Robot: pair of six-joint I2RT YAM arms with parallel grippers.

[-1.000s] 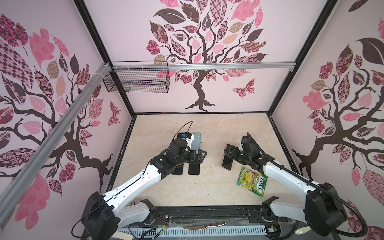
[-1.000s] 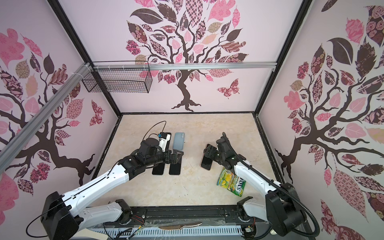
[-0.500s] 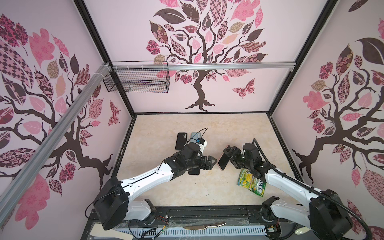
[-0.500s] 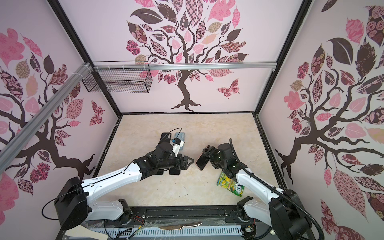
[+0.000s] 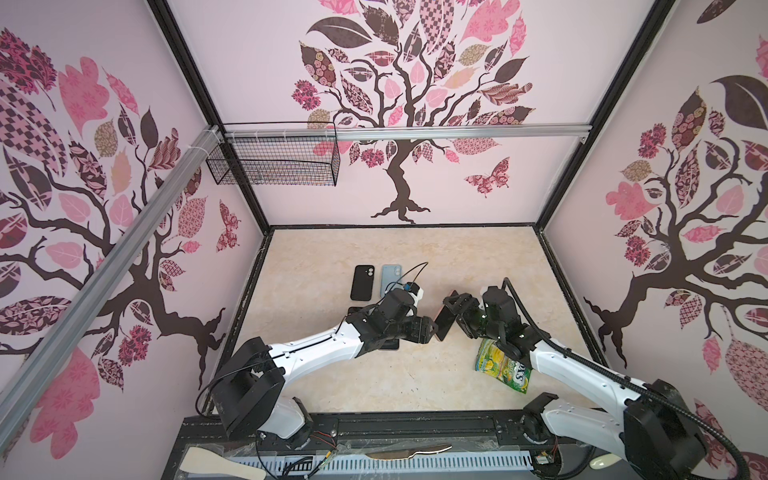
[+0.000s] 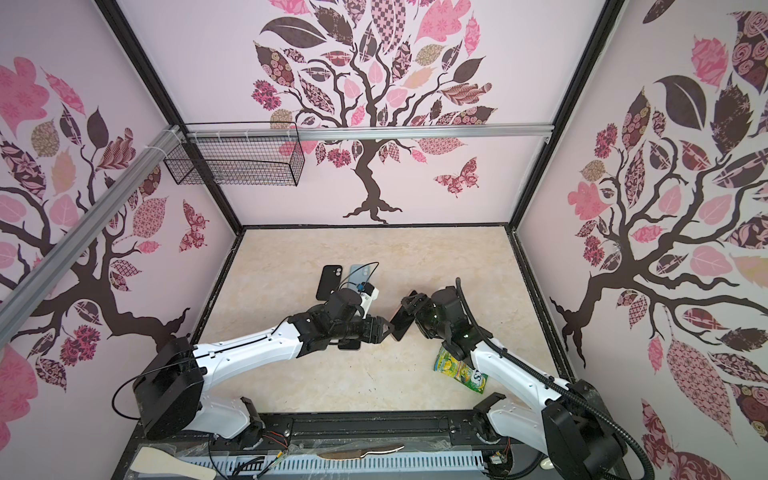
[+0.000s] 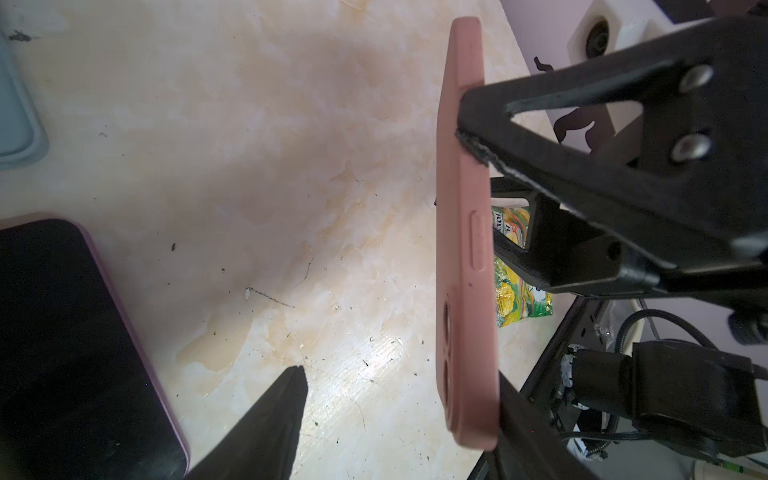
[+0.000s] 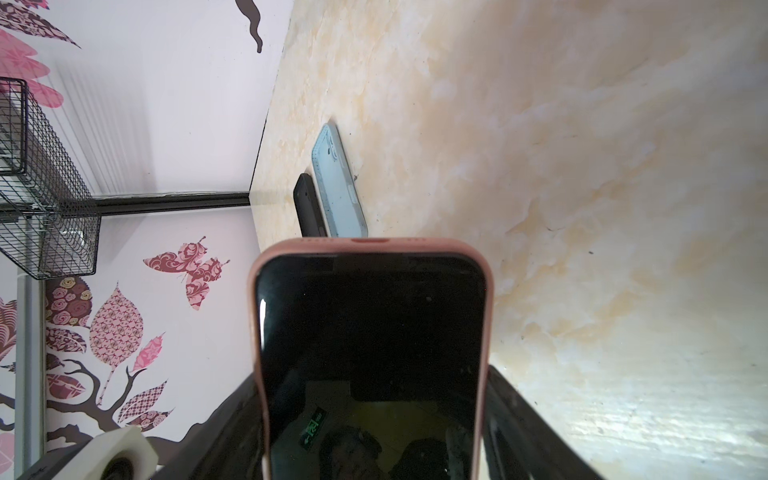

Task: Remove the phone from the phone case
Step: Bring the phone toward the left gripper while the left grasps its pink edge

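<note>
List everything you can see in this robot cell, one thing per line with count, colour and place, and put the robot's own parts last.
pink-cased phone: 1, pink case and black screen, held by the right gripper at mid-table
black case: 1, black, flat on the table, far side
blue case: 1, light blue, beside the black case
dark phones: 2, black, one with a purple edge, on the table under the left arm
snack packet: 1, green and yellow, on the table by the right arm
basket: 1, black wire, on the back rail
spatula: 1, pale wood, front ledge
knife: 1, front ledge
table: 1, beige marble
left gripper: 1, black, open around the pink case's end
right gripper: 1, black, shut on the pink-cased phone
</note>
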